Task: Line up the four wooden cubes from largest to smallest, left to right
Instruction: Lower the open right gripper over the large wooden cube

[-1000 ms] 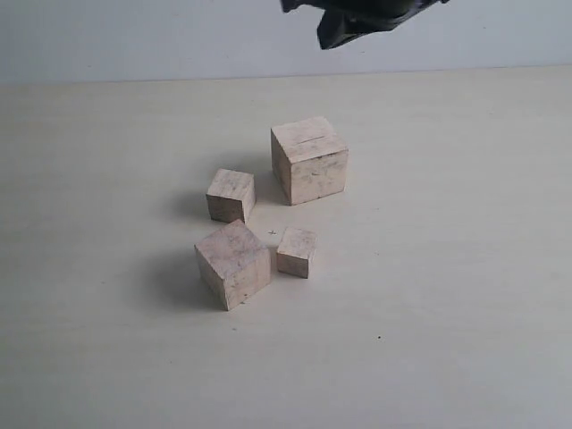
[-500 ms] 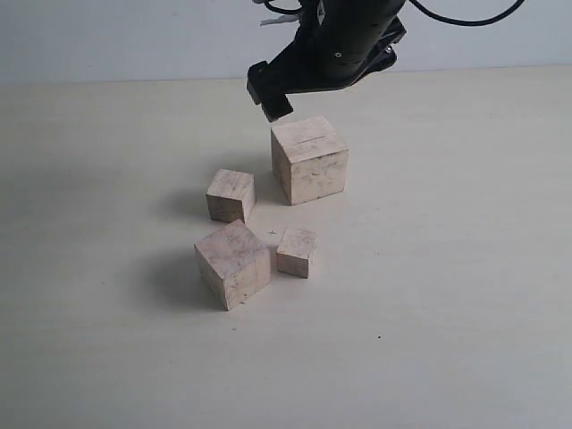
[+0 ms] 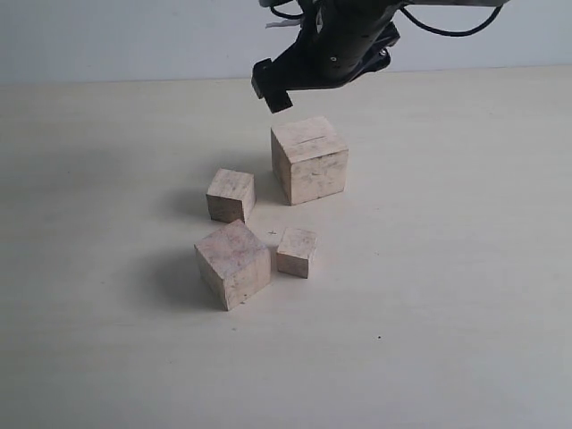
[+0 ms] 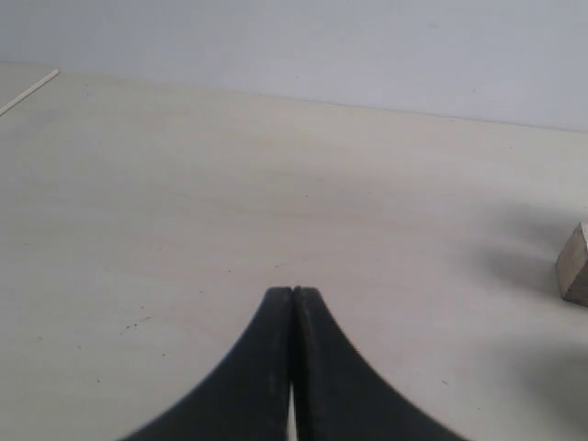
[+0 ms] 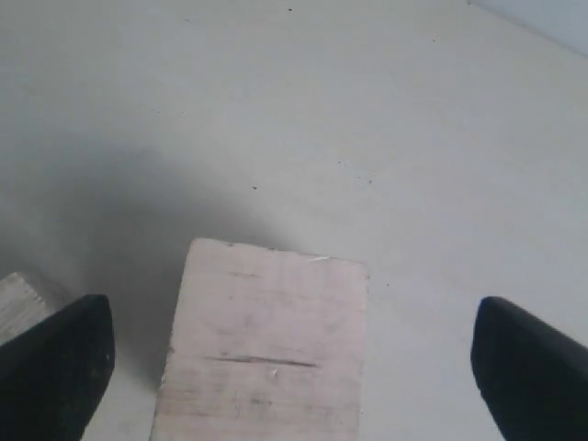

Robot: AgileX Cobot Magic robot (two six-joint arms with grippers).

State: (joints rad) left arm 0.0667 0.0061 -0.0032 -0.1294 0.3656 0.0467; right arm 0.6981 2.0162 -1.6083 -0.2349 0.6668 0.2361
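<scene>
While the right claw [image 5: 292, 363] hangs spread wide and empty, the largest cube [image 3: 309, 161] sits on the worktop [image 3: 465, 268] just below it, framed between its two fingers [image 5: 55, 358] in the wrist view and touching neither. Third-largest cube [image 3: 231, 195], second-largest cube [image 3: 233, 264] and smallest cube [image 3: 296, 251] cluster nearer the camera. Apart from them, the left claw [image 4: 292, 303] is clenched shut on nothing

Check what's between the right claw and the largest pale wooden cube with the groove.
Nothing. In the right wrist view the open right claw hangs over the largest pale wooden cube; only bare beige table shows between.
</scene>
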